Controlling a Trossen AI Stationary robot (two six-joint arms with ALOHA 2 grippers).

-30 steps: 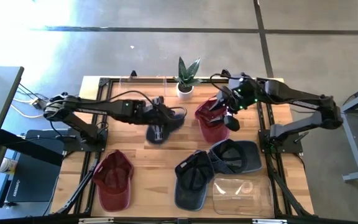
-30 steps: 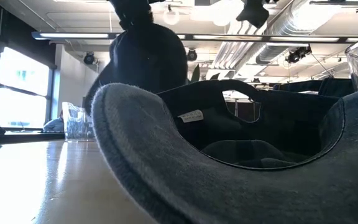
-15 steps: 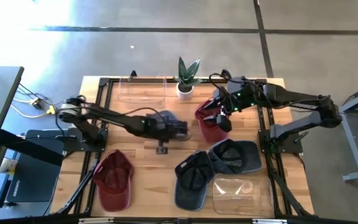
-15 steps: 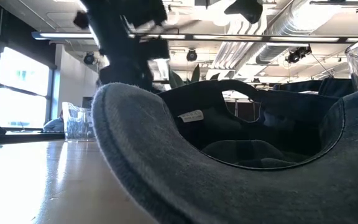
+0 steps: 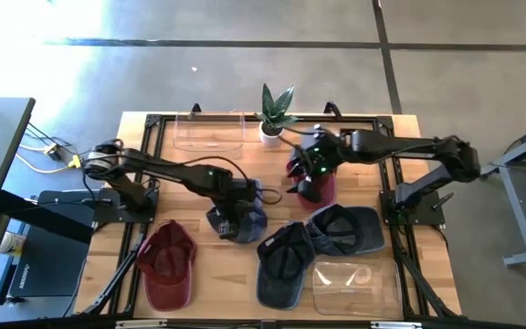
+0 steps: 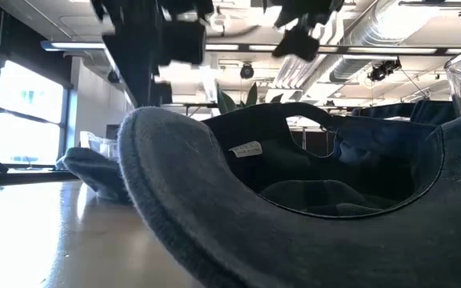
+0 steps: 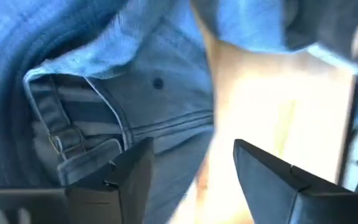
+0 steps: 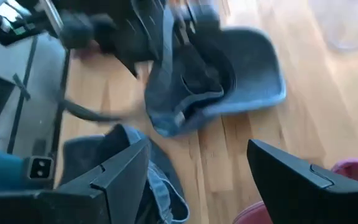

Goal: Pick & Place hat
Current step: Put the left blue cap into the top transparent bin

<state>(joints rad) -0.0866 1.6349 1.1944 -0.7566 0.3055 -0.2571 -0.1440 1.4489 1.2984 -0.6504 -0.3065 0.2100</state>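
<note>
A blue denim hat lies on the wooden table, left of centre, with its inside and back strap showing. My left gripper stands open just above it; whether a finger touches the cloth, I cannot tell. In the left wrist view the open fingers frame the hat and bare wood. My right gripper hangs open over the near left edge of a maroon hat and holds nothing. From the right wrist view the denim hat shows under the left arm.
A second maroon hat lies near left, a dark navy hat and a grey-blue hat near centre. Clear containers stand at the far left and near right. A potted plant stands at the far edge.
My left gripper has carried the denim hat toward the table's near edge and down, then opened and let go; the hat now lies on the table. My right gripper has moved toward the table's left, over the maroon hat, staying open.
</note>
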